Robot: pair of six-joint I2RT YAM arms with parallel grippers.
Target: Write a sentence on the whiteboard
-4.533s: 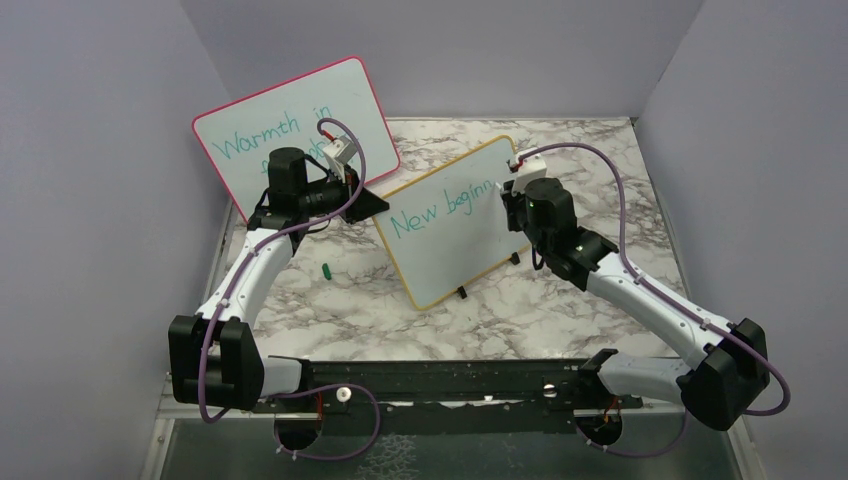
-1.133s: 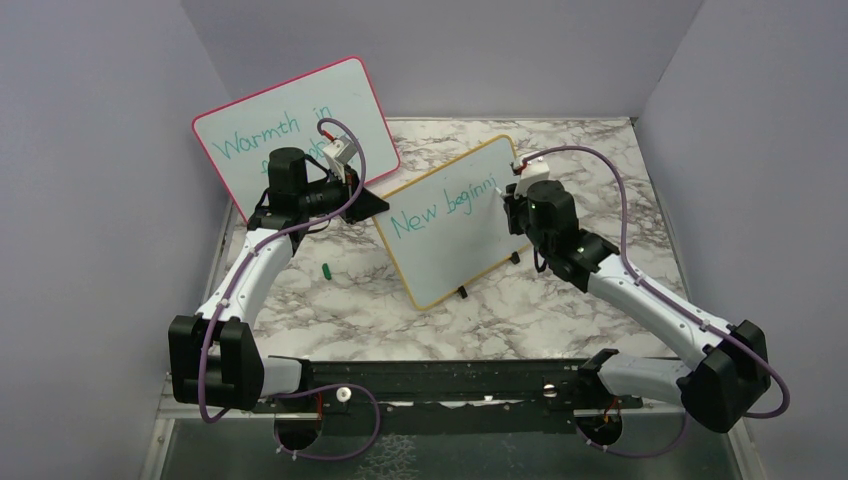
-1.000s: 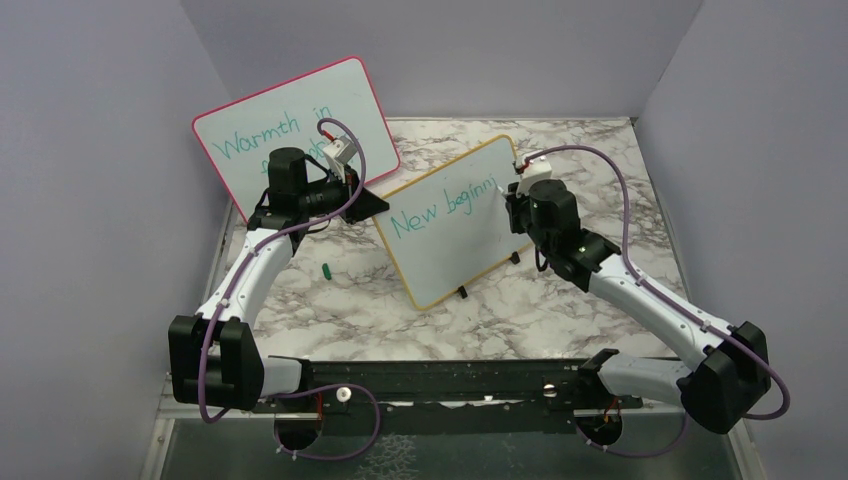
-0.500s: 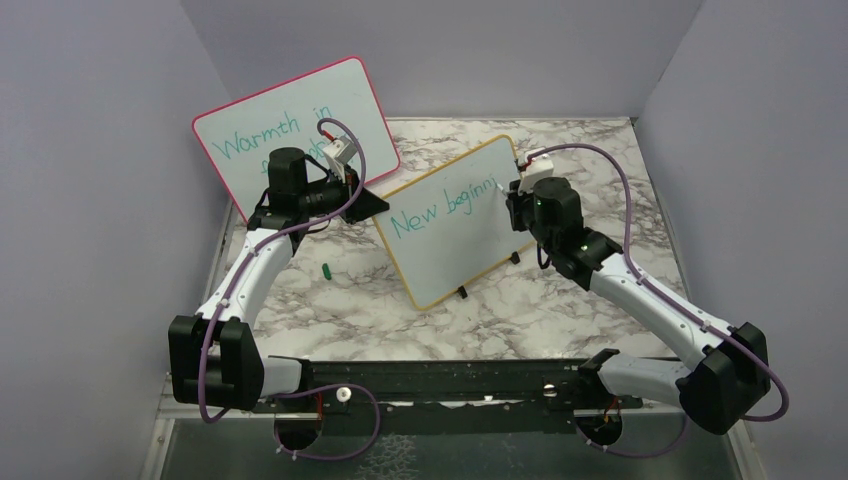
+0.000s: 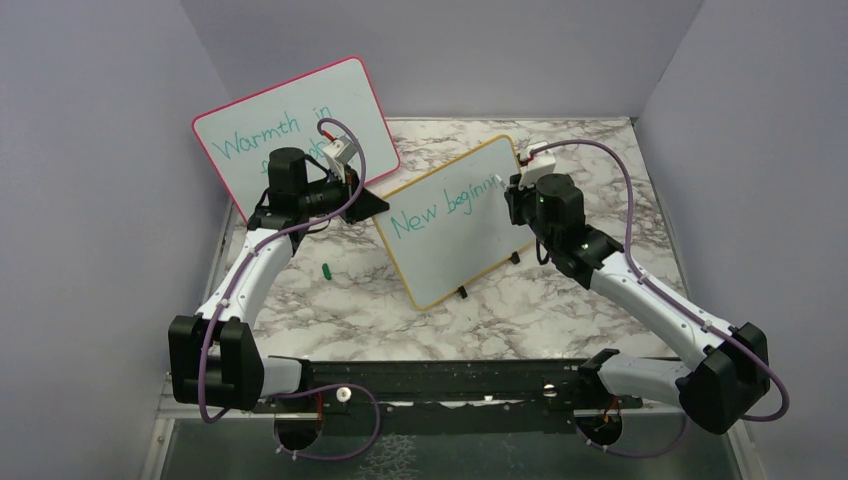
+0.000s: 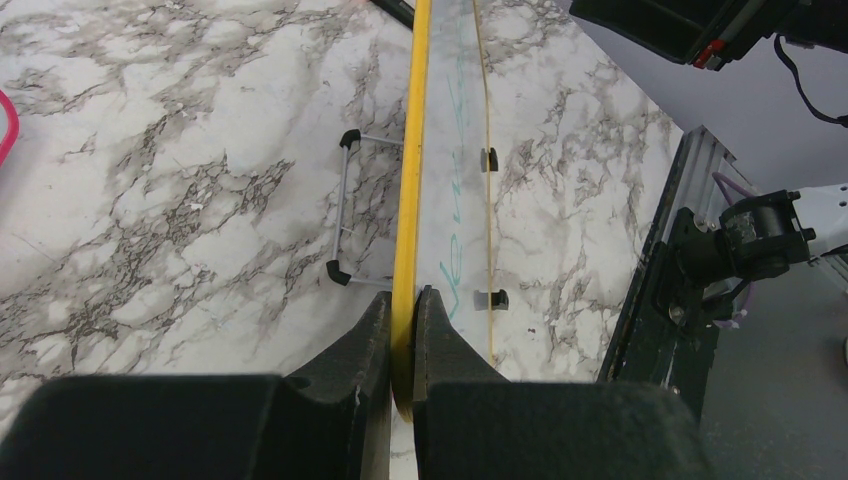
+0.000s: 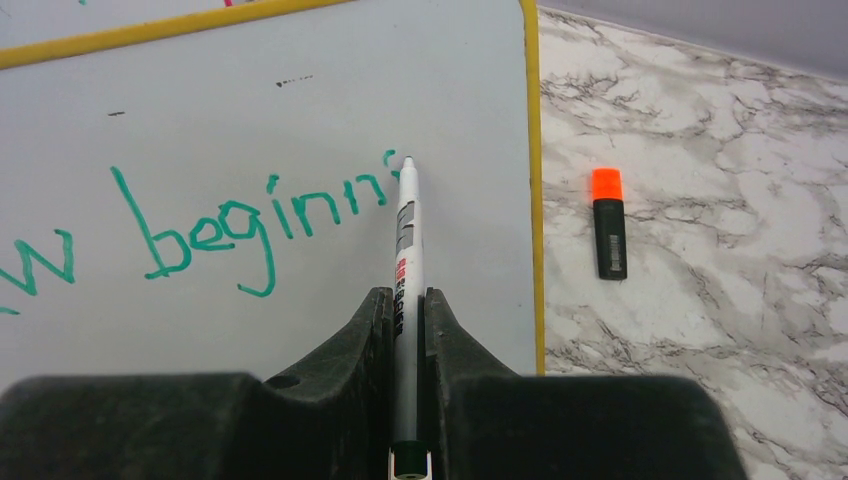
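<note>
Seen from overhead, the left arm [image 5: 250, 270] and right arm [image 5: 640, 290] both reach forward to a yellow-framed rectangular whiteboard [image 5: 455, 222]. It stands tilted on small black feet at mid-desk, on the marble-patterned desk [image 5: 330, 310]. Its long axis runs from near-left to far-right and its face is turned toward the arms. A larger pink-framed whiteboard [image 5: 290, 115] stands behind it on the left, and a small green cap [image 5: 326, 269] lies near the left arm.

Only the left wrist view shows the left jaws clamped on the board's yellow edge, with a wire stand [image 6: 345, 215] behind.

Only the right wrist view shows the right jaws closed on a white marker [image 7: 405, 230] that points straight ahead. Its tip is at the board just past the teal handwriting [image 7: 200, 235], "beginn", which climbs toward the board's far-right corner. An orange-capped black marker [image 7: 608, 225] lies on the desk beyond the frame.
</note>
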